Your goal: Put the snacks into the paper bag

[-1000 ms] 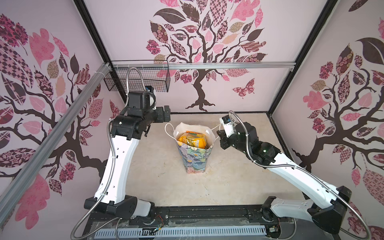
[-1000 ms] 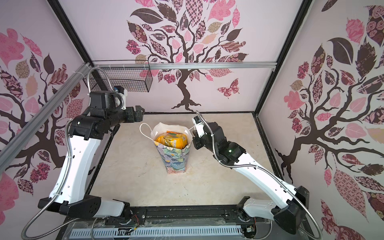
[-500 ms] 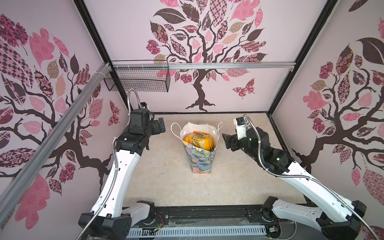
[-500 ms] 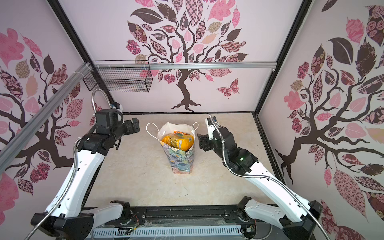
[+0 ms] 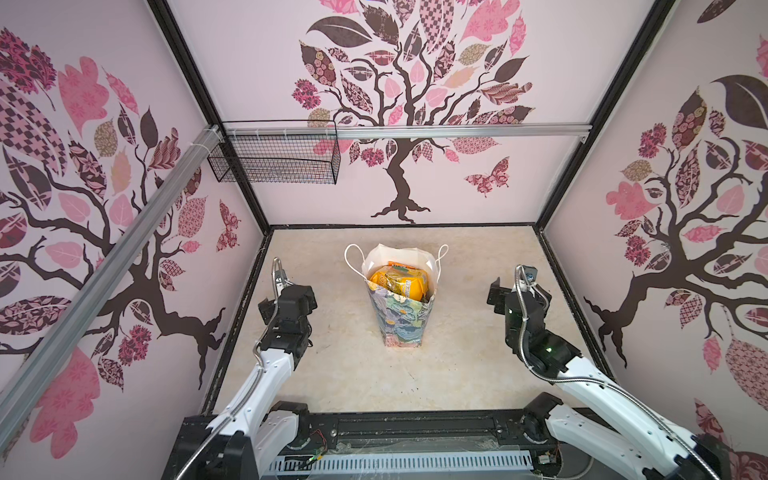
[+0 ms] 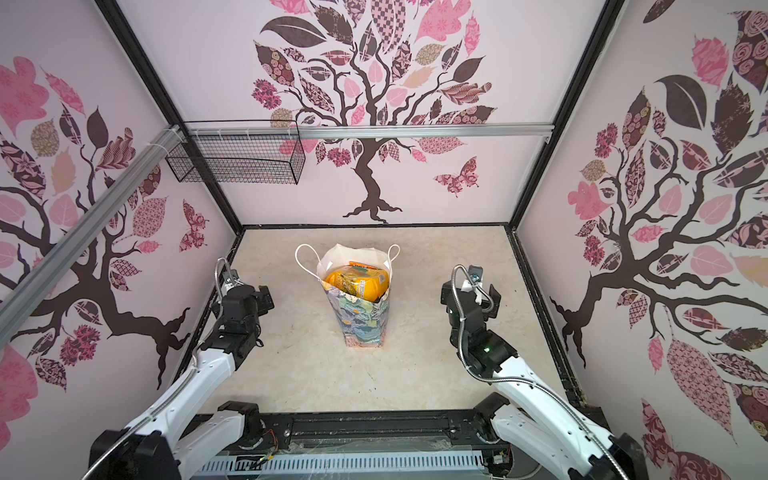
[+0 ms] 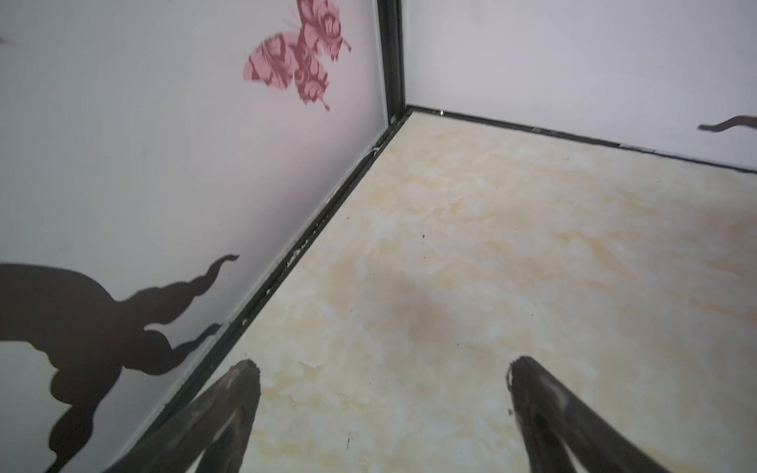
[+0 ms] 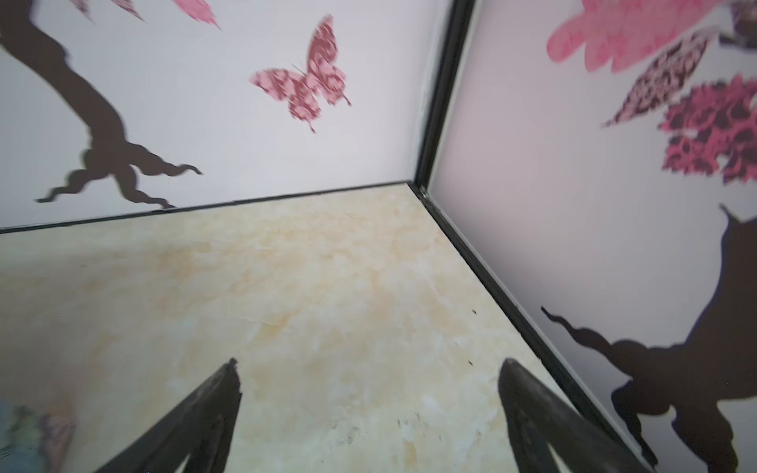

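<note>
Snacks: only the top orange and yellow packets show in both top views; any beneath are hidden by the walls of the paper bag, labels too small to read. Same paper bag, right wrist view: one blurred blue-green patch, cut off at the frame's lower left corner. Wrist views, left hand and right hand: fingers cut off by the bottom edge.

Noted glossy white link shells on left arm and right arm, joined by black joint housings. Observed ribbed silver conduit routed along each. Recorded small green indicator light on right forearm. Found dark, tapered, scuffed fingers in both wrist views.
</note>
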Controlling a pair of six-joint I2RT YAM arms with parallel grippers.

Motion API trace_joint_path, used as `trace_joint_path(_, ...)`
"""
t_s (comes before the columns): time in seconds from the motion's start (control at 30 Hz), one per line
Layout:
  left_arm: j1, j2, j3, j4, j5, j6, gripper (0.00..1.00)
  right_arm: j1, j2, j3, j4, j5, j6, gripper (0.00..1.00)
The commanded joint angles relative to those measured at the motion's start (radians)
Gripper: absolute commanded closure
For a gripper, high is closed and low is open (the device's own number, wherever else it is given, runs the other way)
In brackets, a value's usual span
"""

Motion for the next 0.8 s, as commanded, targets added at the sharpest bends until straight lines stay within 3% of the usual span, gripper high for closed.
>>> trace_joint_path(0.0,0.098,0.104,-0.073,0.295,0.051,-0.076,0.02,-0.220,0.051,-0.128,0.284,-0.155,0.092,0.00)
trace_joint_path(0.07,0.136,0.175,-0.119,0.437,0.141,-0.058,0.02,-0.280,0.117,-0.253,0.531,-0.207,0.089,0.00)
trace_joint_path(0.13,0.138,0.234,-0.154,0.584,0.182,-0.008,0.02,-0.284,0.231,-0.337,0.799,-0.219,-0.001,0.00)
trace_joint_path(0.27,0.142,0.288,-0.149,0.673,0.249,0.021,0.02,-0.289,0.451,-0.336,1.034,-0.279,-0.078,0.00)
trace_joint_path(0.33,0.147,0.318,-0.129,0.668,0.322,0.029,0.02,-0.294,0.553,-0.337,1.196,-0.383,-0.125,0.00)
trace_joint_path(0.43,0.149,0.434,-0.151,0.840,0.503,0.088,0.02,-0.306,0.661,-0.295,1.187,-0.491,-0.145,0.00)
trace_joint_path(0.5,0.146,0.555,-0.130,0.958,0.564,0.113,0.02,-0.309,0.735,-0.275,1.245,-0.467,-0.147,0.00)
trace_joint_path(0.57,0.132,0.487,-0.096,0.766,0.550,0.128,0.02,-0.310,0.716,-0.267,1.194,-0.464,-0.141,0.00)
trace_joint_path(0.63,0.108,0.536,-0.100,0.866,0.500,0.142,0.02,-0.310,0.695,-0.247,1.121,-0.463,-0.133,0.00)
trace_joint_path(0.7,0.102,0.500,-0.085,0.760,0.496,0.147,0.02,-0.310,0.703,-0.252,1.149,-0.462,-0.136,0.00)
trace_joint_path(0.77,0.102,0.524,-0.094,0.827,0.496,0.147,0.02,-0.309,0.704,-0.256,1.159,-0.462,-0.138,0.00)
